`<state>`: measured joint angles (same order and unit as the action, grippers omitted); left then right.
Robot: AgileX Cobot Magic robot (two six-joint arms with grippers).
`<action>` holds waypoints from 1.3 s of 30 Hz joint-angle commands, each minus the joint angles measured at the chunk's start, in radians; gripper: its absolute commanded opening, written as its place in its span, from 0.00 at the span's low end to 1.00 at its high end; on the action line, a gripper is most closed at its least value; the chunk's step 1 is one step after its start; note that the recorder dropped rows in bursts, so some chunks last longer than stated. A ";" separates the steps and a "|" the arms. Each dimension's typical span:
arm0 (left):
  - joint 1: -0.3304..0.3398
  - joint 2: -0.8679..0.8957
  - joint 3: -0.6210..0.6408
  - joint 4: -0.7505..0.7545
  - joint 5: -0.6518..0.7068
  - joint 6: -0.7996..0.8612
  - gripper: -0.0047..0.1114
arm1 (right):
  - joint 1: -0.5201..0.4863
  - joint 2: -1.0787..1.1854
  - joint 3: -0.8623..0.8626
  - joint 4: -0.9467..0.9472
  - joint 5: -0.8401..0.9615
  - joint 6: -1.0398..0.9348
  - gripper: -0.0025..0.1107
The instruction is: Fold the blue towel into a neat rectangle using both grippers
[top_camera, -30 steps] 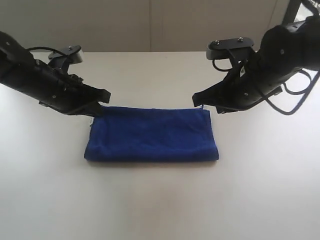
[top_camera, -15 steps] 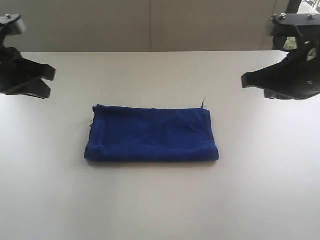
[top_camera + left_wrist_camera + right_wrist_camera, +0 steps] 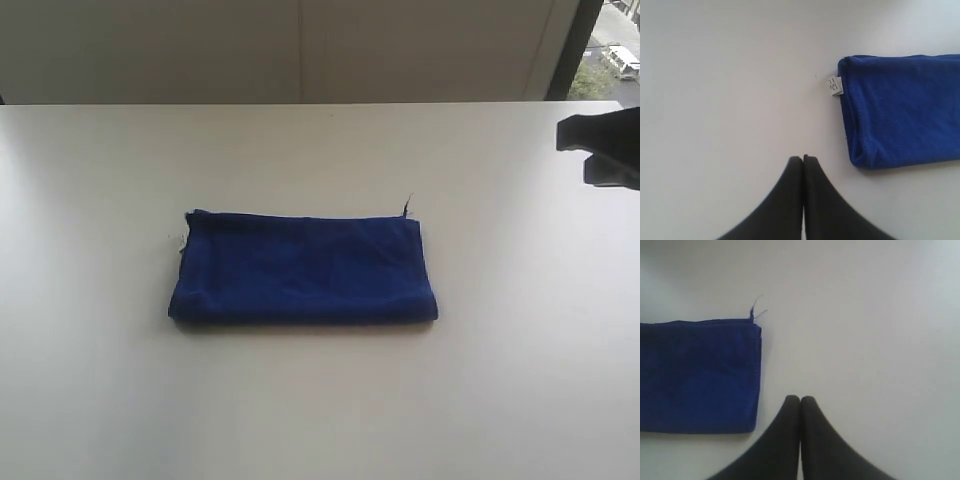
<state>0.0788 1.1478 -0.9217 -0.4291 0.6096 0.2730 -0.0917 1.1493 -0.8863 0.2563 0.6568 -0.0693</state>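
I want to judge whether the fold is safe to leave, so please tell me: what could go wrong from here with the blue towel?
1. Nothing holds the blue towel: the left end effector and right end effector are shut and apart from it, so the plush layers might spring open.
2. The loose thread at one corner and the white tag stick out, so a later pass might snag them.

The blue towel (image 3: 303, 268) lies flat, folded into a tidy rectangle, between the left fingers (image 3: 790, 200) and right fingers (image 3: 812, 440), touching neither. Both pairs are pressed together. Its white tag (image 3: 835, 85) faces the left pair.
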 commanded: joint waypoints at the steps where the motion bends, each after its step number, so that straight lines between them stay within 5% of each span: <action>1: 0.003 -0.135 0.086 -0.010 -0.034 0.004 0.04 | -0.008 -0.127 0.004 0.007 0.025 -0.020 0.02; 14: 0.003 -0.511 0.291 -0.010 -0.070 0.017 0.04 | -0.008 -0.602 0.005 -0.075 0.083 -0.028 0.02; 22: 0.003 -0.718 0.389 -0.010 -0.146 0.105 0.04 | -0.008 -0.900 0.131 -0.159 -0.059 -0.036 0.02; 27: 0.003 -0.753 0.402 -0.010 -0.131 0.107 0.04 | -0.008 -0.953 0.269 -0.213 -0.259 -0.038 0.02; 39: 0.003 -0.753 0.402 -0.010 -0.128 0.107 0.04 | -0.008 -0.952 0.295 -0.209 -0.210 -0.034 0.02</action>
<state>0.0803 0.4021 -0.5267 -0.4291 0.4710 0.3782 -0.0938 0.2004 -0.5948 0.0508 0.4480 -0.0974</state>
